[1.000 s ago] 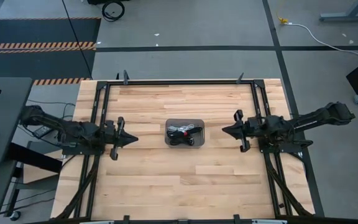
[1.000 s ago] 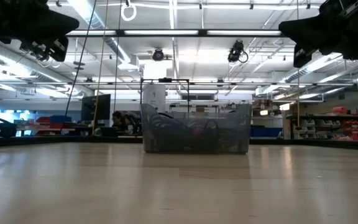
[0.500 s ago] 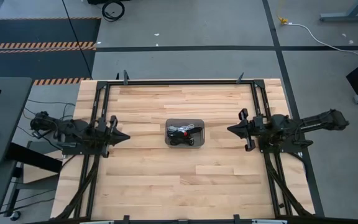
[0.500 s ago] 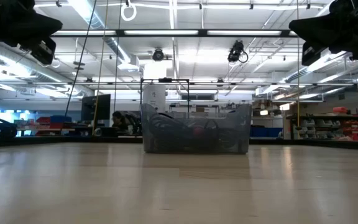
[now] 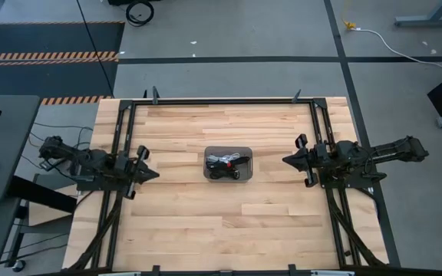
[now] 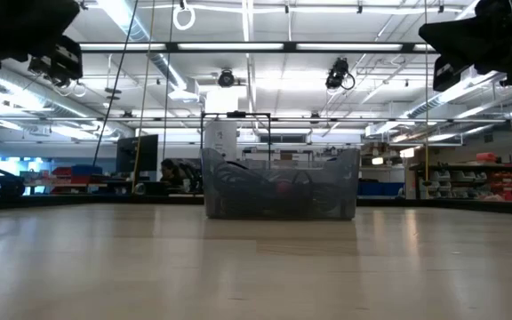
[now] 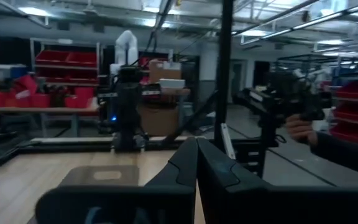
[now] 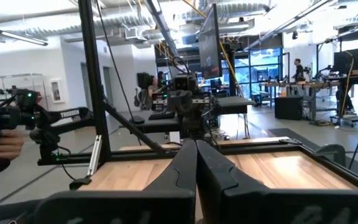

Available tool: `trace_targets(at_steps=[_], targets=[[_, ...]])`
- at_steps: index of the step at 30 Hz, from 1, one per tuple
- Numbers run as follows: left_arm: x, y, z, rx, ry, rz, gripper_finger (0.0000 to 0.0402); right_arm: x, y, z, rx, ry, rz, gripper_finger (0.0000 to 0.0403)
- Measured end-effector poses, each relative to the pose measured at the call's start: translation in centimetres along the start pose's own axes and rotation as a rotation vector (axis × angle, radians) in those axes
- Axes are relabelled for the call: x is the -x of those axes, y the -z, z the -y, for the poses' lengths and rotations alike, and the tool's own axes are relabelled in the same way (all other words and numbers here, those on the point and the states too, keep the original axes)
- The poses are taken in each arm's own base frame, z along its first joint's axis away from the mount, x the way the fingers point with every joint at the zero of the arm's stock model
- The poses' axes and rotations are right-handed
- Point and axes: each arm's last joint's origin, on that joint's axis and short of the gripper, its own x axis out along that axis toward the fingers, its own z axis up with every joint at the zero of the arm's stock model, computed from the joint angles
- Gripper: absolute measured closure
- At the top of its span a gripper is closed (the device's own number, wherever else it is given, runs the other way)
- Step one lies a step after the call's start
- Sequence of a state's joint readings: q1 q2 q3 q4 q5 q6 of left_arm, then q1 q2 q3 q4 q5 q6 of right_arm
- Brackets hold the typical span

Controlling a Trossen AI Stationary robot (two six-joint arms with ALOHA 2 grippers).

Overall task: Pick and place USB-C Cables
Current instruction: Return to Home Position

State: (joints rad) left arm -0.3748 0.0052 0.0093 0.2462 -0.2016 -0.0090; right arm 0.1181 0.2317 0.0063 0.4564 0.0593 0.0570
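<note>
The grey tray [image 5: 245,150] stands at the middle of the table, and its translucent wall [image 6: 345,182] shows in the low view. Coiled USB-C cables [image 5: 222,171] lie piled inside it: black coils, a white one [image 5: 219,159] and a red tie [image 5: 229,163]. How many there are cannot be told. My left gripper [image 5: 156,173] hovers shut above the wood to the tray's left, pointing at it. My right gripper [image 5: 285,160] hovers shut to the tray's right, also pointing at it. Both wrist views show the fingers closed together [image 7: 196,144] [image 8: 196,144].
A black frame of rails [image 5: 221,100] runs along the table's far edge and both sides. Bare wood [image 5: 229,222] lies all around the tray. A person's hand shows beyond the table in the left wrist view [image 7: 300,128] and in the right wrist view [image 8: 2,146].
Both arms have drawn back from the tray. The left gripper has moved toward the table's left edge and the right gripper toward its right edge, both staying shut. The tray and the cables have kept still.
</note>
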Motion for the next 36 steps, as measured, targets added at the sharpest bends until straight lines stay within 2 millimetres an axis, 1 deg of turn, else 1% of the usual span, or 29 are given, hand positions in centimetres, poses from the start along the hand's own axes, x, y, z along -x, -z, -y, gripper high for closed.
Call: trace_targets(at_steps=[4,8,13,16,21,25,29,36], targets=[[0.0,0.0,-0.2,-0.019,0.015,0.004,0.0394,0.0,-0.1,0.0,0.025,0.001,0.013,0.0396],[-0.1,0.1,-0.7,-0.012,-0.030,-0.004,0.0396,0.1,-0.4,0.0,0.056,0.000,0.040,0.0396],[-0.1,0.6,-1.3,0.012,-0.095,-0.054,0.0396,0.2,-0.4,0.0,0.031,0.000,0.038,0.0396],[-0.1,0.6,-1.5,0.015,-0.099,-0.060,0.0396,0.3,-0.2,0.0,0.024,0.001,0.017,0.0396],[-0.1,0.1,-1.9,0.022,-0.131,-0.067,0.0395,0.5,-0.1,0.0,0.009,0.000,0.009,0.0396],[0.0,0.1,-2.1,0.026,-0.130,-0.118,0.0395,0.6,-0.2,0.0,0.010,-0.001,0.012,0.0396],[0.0,-0.1,-2.3,0.046,-0.139,-0.112,0.0395,0.7,-0.3,0.0,0.026,-0.001,0.019,0.0396],[0.0,-0.3,-2.5,0.030,-0.158,-0.099,0.0395,0.7,0.2,0.1,0.043,0.027,-0.023,0.0396]])
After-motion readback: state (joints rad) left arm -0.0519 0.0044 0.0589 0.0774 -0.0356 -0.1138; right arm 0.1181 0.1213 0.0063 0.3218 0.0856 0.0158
